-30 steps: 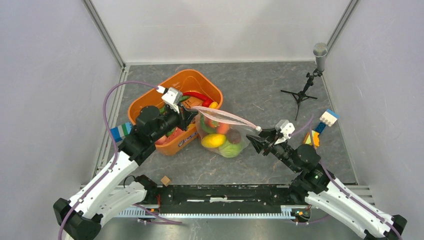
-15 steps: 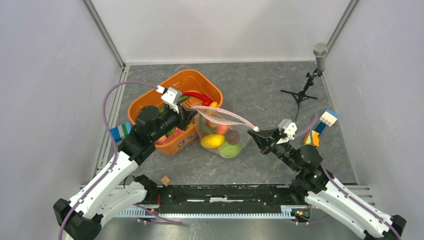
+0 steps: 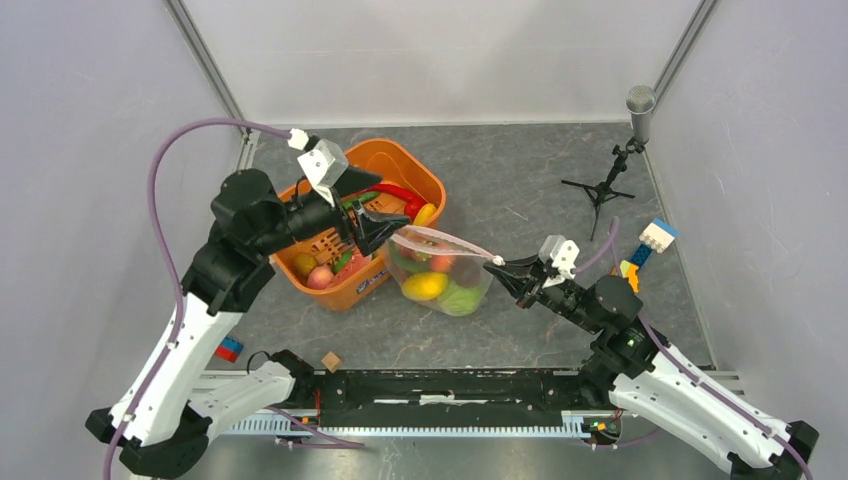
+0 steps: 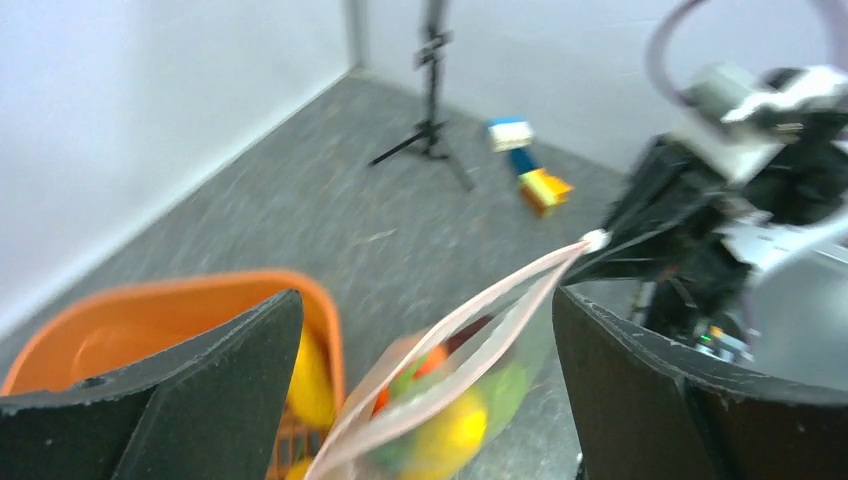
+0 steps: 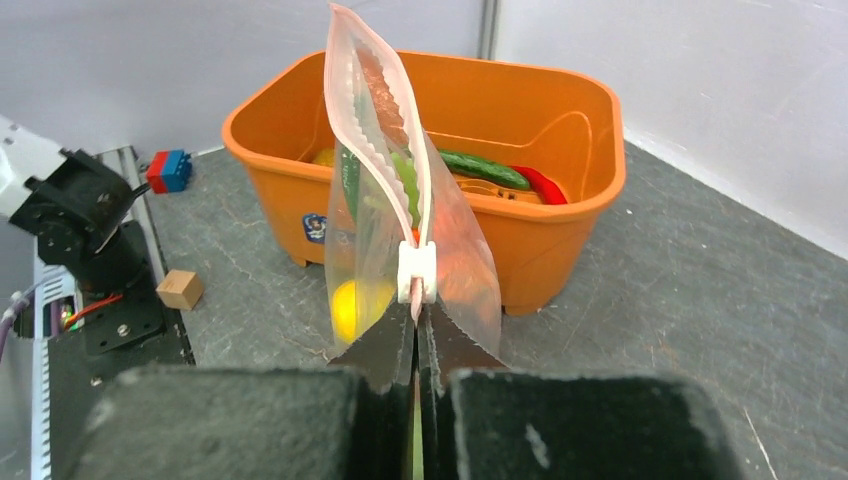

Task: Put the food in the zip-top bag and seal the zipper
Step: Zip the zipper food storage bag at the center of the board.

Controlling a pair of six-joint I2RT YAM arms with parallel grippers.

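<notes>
The clear zip-top bag [image 3: 442, 272] stands on the table beside the orange tub [image 3: 425, 178], with yellow, green and orange food [image 3: 432, 285] inside it. Its pink zipper [image 3: 447, 240] runs from the tub toward the right arm. My right gripper [image 3: 498, 264] is shut on the bag's right corner, just below the white slider [image 5: 417, 272]. In the right wrist view the two strips of the zipper [image 5: 385, 130] stand apart above the slider. My left gripper [image 3: 388, 218] is open at the bag's left end, with the zipper [image 4: 470, 320] below its fingers [image 4: 215, 385] untouched. A red chilli [image 3: 395, 192] and other pieces lie in the tub.
A microphone on a small tripod [image 3: 612, 178] stands at the back right. Coloured building blocks [image 3: 648, 243] lie near the right wall. A wooden cube [image 3: 331, 360] and a blue and red block [image 3: 229, 349] sit near the front rail.
My left gripper has opened, let go of the bag's left end and risen. My right gripper has shut on the right corner and shifted slightly left.
</notes>
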